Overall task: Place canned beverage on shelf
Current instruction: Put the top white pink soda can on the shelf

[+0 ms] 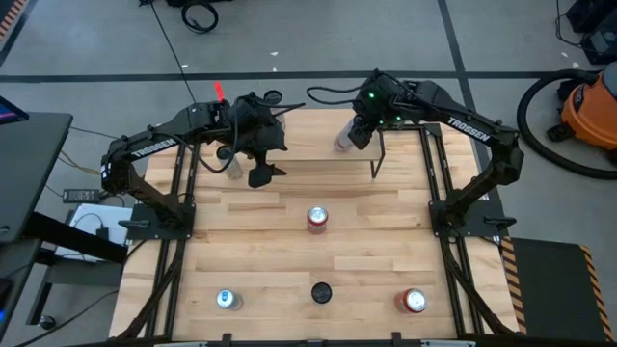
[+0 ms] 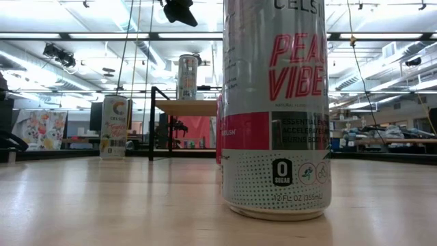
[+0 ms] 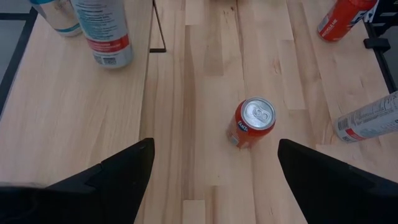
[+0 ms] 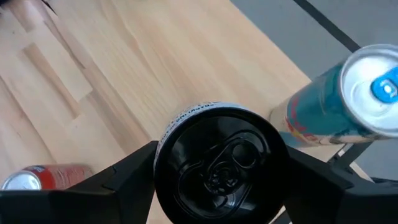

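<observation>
The shelf (image 1: 308,140), a light board on thin black legs, stands at the table's far middle and also shows in the low view (image 2: 188,107). My right gripper (image 1: 352,133) is over its right part, shut on a can with a black top (image 4: 221,174). The can's pale body shows in the high view (image 1: 341,143). Whether its base rests on the board is hidden. In the low view a can (image 2: 188,76) stands on the shelf. My left gripper (image 1: 262,173) is open and empty above the table by the shelf's left front, as its wrist view (image 3: 214,155) shows. My right gripper pinches the can between its two fingers, on opposite sides of the body just under the top rim (image 4: 163,146). The fingers come from above, pointing down. The can stands upright in the hold, top up.
A red-orange can (image 1: 317,218) stands mid-table. A blue-topped can (image 1: 227,299) and a red can (image 1: 413,301) stand near the front edge, with a black-topped can (image 1: 321,291) between them. A white can (image 1: 231,169) is by my left gripper. A teal can (image 4: 367,93) stands close beside the held one.
</observation>
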Available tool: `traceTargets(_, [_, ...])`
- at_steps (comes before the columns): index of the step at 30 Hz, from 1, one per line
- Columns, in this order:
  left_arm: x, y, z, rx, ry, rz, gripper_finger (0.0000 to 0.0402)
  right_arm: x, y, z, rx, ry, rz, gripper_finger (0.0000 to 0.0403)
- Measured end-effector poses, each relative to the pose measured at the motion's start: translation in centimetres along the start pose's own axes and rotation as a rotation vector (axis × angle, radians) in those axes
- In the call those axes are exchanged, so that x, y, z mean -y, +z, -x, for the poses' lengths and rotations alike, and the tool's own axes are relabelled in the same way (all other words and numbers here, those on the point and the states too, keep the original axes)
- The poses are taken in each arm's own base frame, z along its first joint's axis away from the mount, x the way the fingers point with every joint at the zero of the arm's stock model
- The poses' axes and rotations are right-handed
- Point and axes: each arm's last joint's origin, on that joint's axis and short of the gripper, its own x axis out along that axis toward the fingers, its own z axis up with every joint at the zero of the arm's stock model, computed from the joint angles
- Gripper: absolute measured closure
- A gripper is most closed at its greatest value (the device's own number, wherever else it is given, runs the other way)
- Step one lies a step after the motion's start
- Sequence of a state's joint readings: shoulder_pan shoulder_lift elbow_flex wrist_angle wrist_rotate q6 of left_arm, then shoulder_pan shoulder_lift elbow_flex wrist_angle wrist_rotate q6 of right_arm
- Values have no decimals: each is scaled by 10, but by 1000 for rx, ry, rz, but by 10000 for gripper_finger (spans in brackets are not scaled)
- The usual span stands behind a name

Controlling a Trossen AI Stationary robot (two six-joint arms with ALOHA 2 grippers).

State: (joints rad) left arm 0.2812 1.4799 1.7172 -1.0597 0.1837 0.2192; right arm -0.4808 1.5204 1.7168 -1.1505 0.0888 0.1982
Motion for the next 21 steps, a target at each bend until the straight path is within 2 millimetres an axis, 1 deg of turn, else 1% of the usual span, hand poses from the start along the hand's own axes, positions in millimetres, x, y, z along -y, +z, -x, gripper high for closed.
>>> traceTargets(5, [0, 0, 0, 0, 0, 0, 49, -1, 2, 1, 25, 35, -4, 113])
traceTargets(14, [0, 0, 0, 0, 0, 0, 49, -1, 3, 1, 25, 37, -4, 107])
traceTargets(21, [0, 0, 0, 1, 0, 9, 49, 5, 4, 0, 29, 23, 14, 104])
